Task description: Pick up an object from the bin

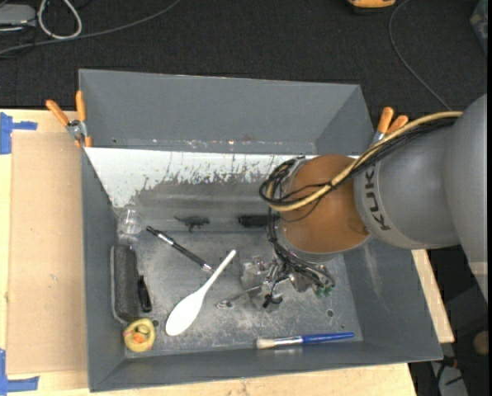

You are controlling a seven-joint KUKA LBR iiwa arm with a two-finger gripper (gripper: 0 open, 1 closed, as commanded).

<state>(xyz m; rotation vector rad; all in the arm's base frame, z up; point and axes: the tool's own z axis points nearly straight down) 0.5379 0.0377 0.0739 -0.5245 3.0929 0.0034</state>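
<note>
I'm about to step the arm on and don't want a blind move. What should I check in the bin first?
1. Gripper is low inside the bin, right of centre: ok.
2. Gripper holds something: cannot tell.
3. White spoon lies apart from the gripper, to its left: ok.
4. Blue paintbrush lies by the front wall, apart from the gripper: ok.
5. Yellow tape roll sits in the front-left corner, far from the gripper: ok.
</note>
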